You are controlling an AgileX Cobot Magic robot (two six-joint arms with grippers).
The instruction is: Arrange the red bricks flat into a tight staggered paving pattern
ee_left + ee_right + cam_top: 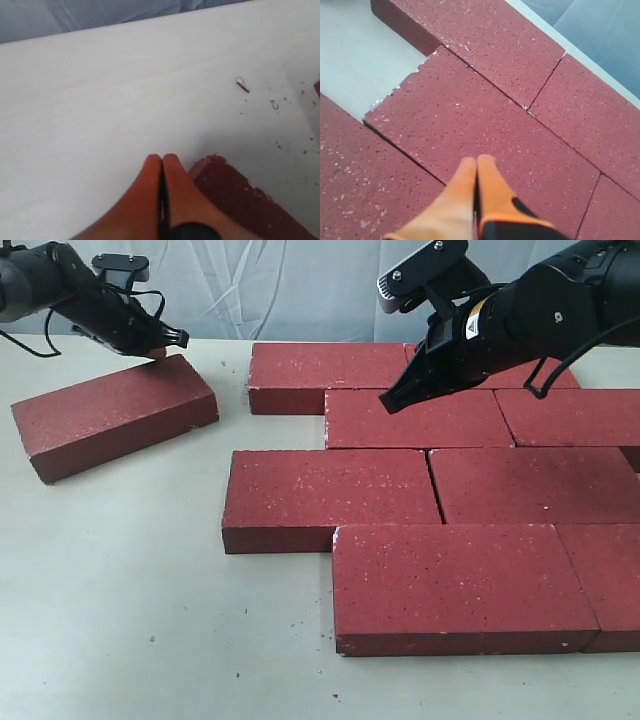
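Though flat, one brick (pixel 115 425) apart.

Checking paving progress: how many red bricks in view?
9. Loose brick at left; paved pairs: back row, second row, third row, front row. Back-right partly behind right arm; more may sit off-frame.

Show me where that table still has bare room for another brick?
The widest bare stretch of table lies on the near side of the loose brick, left of the paved bricks. A narrower strip runs between the loose brick and the paving's back row. The right side is crowded: bricks packed edge to edge, with the right gripper above them.
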